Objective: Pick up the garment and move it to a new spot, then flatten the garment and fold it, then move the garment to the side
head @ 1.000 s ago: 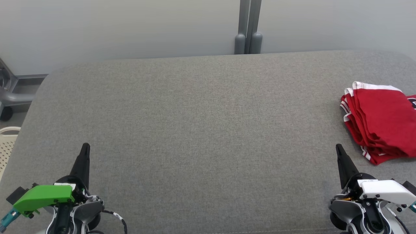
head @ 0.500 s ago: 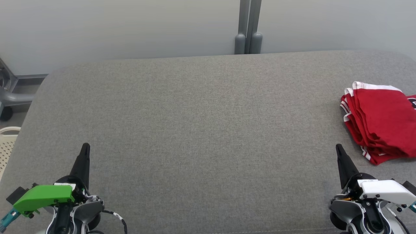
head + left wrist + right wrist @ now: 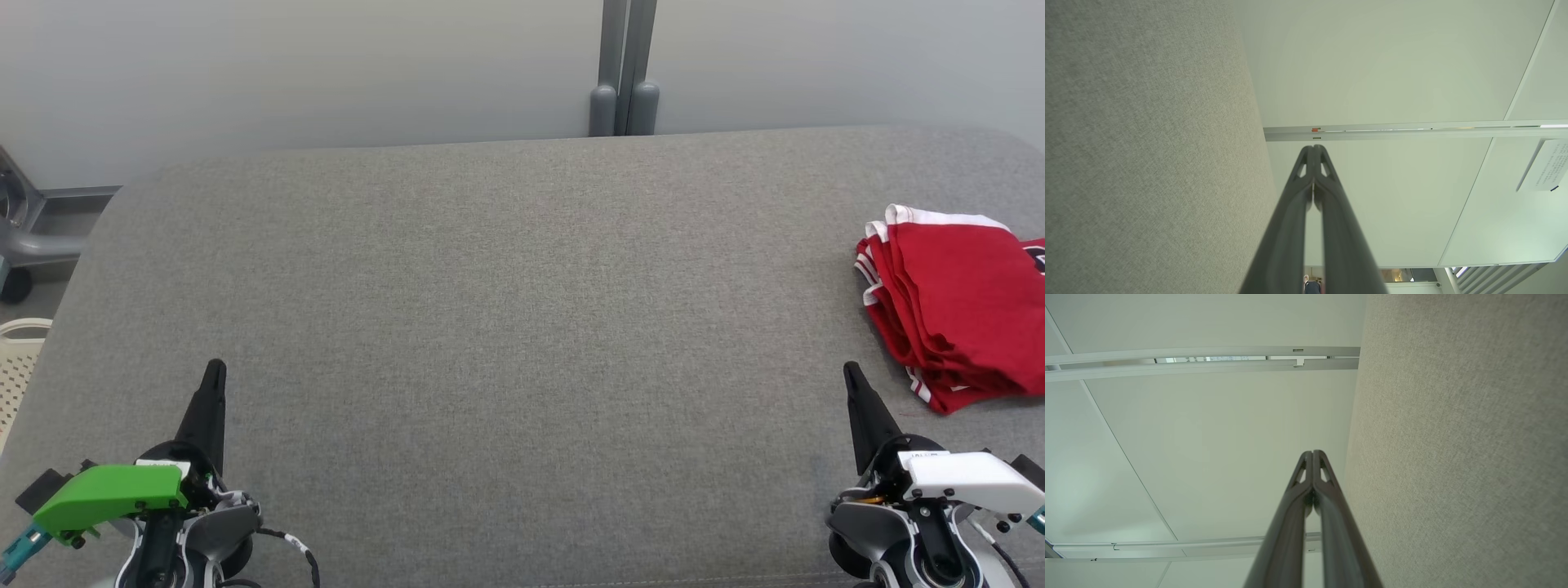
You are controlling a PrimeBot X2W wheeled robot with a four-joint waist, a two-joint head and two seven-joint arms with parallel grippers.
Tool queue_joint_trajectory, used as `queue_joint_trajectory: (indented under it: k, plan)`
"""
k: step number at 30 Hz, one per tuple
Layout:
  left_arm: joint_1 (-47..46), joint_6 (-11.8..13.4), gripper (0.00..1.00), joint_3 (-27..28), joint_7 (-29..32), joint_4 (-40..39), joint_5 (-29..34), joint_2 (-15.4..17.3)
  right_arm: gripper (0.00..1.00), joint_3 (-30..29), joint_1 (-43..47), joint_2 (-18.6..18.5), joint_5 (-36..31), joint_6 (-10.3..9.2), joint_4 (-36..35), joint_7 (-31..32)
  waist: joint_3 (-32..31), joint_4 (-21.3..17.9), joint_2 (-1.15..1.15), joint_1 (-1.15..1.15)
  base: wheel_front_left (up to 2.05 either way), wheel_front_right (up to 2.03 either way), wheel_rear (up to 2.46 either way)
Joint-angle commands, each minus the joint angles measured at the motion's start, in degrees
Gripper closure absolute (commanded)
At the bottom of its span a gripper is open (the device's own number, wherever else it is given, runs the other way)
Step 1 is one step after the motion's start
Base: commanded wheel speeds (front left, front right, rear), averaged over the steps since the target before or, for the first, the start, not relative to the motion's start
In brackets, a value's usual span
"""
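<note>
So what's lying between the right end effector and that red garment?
Nothing. In the head view, just a stretch of bare grey cushion separates the right end effector, closed and holding nothing, from the folded red garment; they do not touch.

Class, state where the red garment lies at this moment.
In the head view, the red garment lies folded at the right side of the grey surface, just beyond the right gripper and clear of it.

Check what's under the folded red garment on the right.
The red garment lies in stacked layers on the grey fabric surface; nothing pokes out beneath it. The spot under the stack is covered, and the garment's right part runs out of the head view.
</note>
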Motion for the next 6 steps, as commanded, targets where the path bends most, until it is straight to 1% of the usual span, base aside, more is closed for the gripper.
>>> queue_joint_trajectory:
  k: [1,6]
  plan:
    - [-0.95,-0.35,1.0,0.21,0.17,-0.2,-0.69,0.06,1.0,-0.12,-0.19,-0.24,0.34,0.02,-0.22,0.17,0.0,0.0,0.0,0.0,0.0,0.0,0.0]
    - [-0.95,-0.35,1.0,0.21,0.17,-0.21,-0.68,0.06,1.0,-0.12,-0.19,-0.24,0.34,0.02,-0.22,0.17,0.0,0.0,0.0,0.0,0.0,0.0,0.0]
